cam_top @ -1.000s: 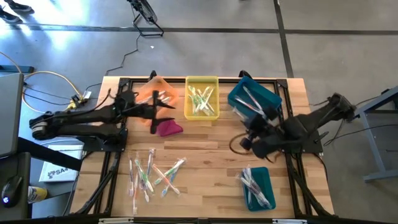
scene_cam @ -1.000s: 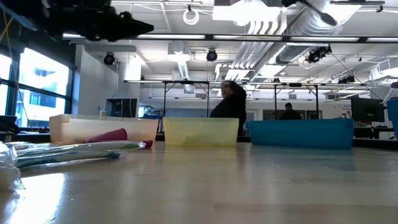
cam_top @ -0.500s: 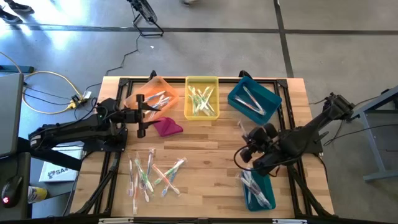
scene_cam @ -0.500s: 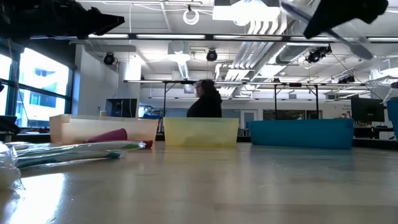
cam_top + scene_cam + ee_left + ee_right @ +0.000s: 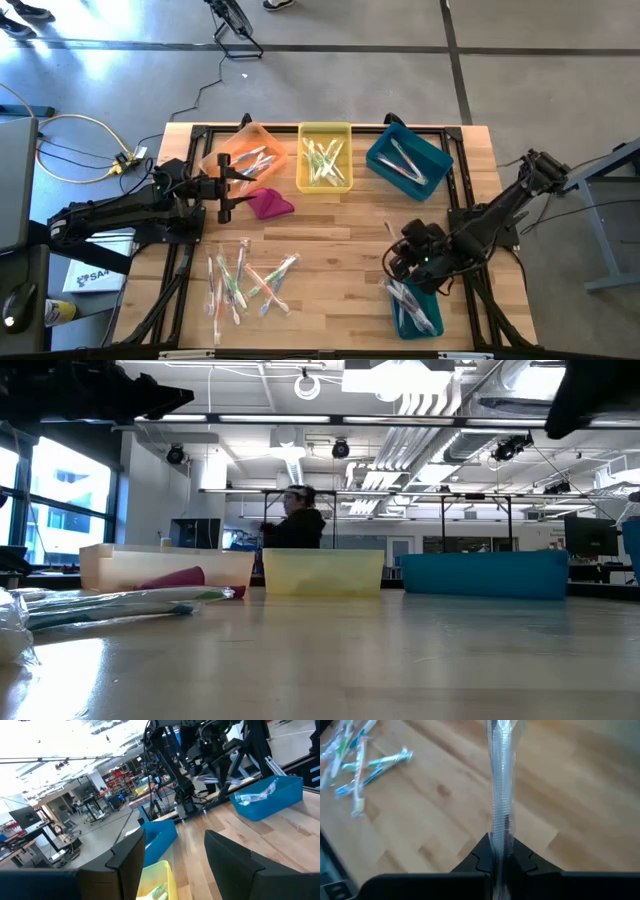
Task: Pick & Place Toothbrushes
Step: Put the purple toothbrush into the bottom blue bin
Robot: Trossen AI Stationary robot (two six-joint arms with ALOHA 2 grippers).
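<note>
My right gripper (image 5: 398, 260) (image 5: 500, 852) is shut on one clear-wrapped toothbrush (image 5: 499, 780), just beyond the far end of the near teal bin (image 5: 432, 290), which holds several wrapped toothbrushes. A loose pile of toothbrushes (image 5: 245, 278) (image 5: 355, 760) lies flat on the wood near the table's near-left part. My left gripper (image 5: 222, 187) (image 5: 175, 850) hangs open and holds nothing, at the left side of the orange bin (image 5: 232, 150), by the magenta cloth lump (image 5: 270, 205). My right gripper pinches the wrapped toothbrush between its two fingers at one end (image 5: 499, 842). The stick runs straight on past the fingertips, in line with the fingers. It is lifted clear of the table.
Three bins stand in a row along the far edge: orange, yellow (image 5: 325, 130) (image 5: 322, 572) and teal (image 5: 430, 152) (image 5: 485, 574), each with toothbrushes inside. Bare wood lies between this row and the near teal bin. A person walks in the room behind the table (image 5: 295, 525).
My right gripper has carried the toothbrush from over the far teal bin toward the table's near edge and down beside the near teal bin. My left gripper drew back from over the orange bin toward the table's left, then held still. The person behind walked leftward.
</note>
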